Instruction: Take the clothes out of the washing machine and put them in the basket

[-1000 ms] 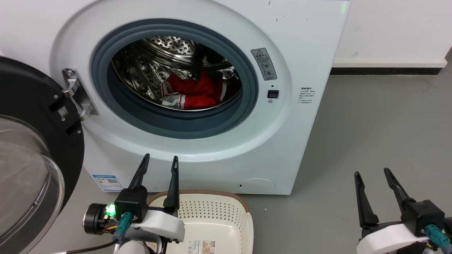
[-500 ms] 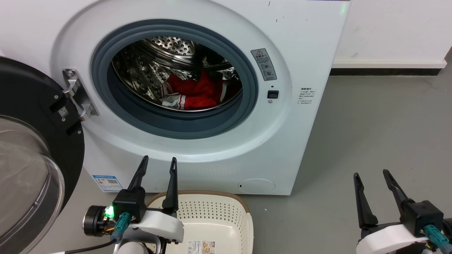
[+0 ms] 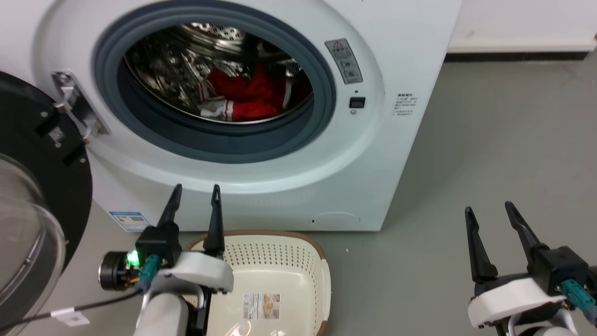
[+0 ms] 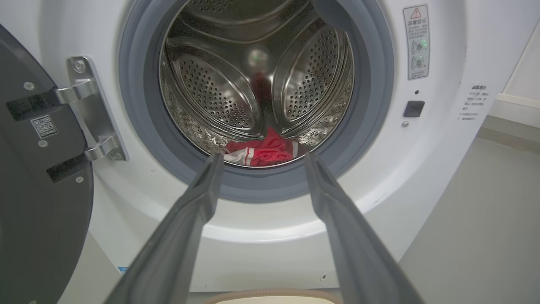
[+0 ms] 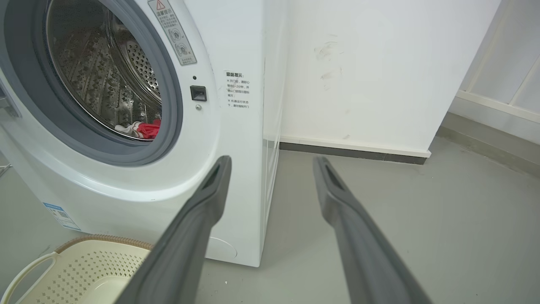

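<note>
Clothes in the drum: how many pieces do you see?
1: a red jersey, crumpled on the drum floor near the front. Anything under it would be hidden.

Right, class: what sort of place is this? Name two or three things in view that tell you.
Probably a laundry corner: a white front-loading washing machine with its door open, red clothes in its drum, and a perforated basket on the grey floor before it.

Clothes (image 3: 242,95) in drum (image 3: 158,79) of washing machine (image 3: 280,205), low at front. Door (image 3: 42,154) open at machine's left. Basket (image 3: 261,232) on floor (image 3: 489,140) just before machine, below opening. Left gripper (image 3: 196,187) above basket's left side. Right gripper (image 3: 487,206) well right, over floor.
</note>
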